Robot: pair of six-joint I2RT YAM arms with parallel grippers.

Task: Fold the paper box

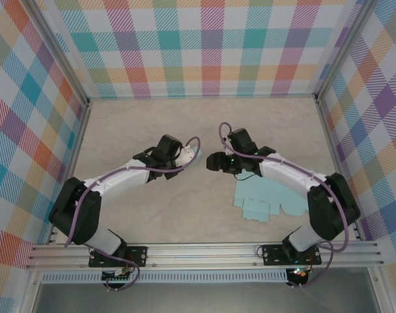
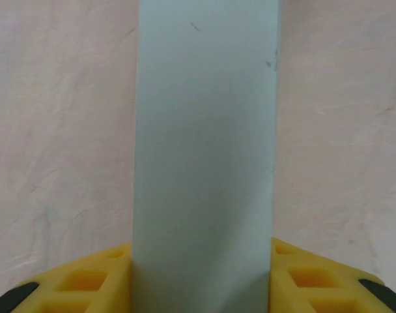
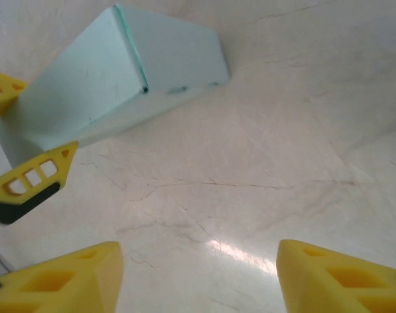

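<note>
- The folded pale-blue paper box (image 1: pixel 191 155) is clamped between the left gripper's (image 2: pixel 201 277) yellow fingers, over the middle of the worktop (image 1: pixel 152 124).
- The left arm reaches forward and inward.
- The right arm mirrors it. The right gripper (image 3: pixel 198 274) faces the box, fingers apart on nothing.
- Flat box blanks (image 1: pixel 266 199) lie beside the right arm.
</note>
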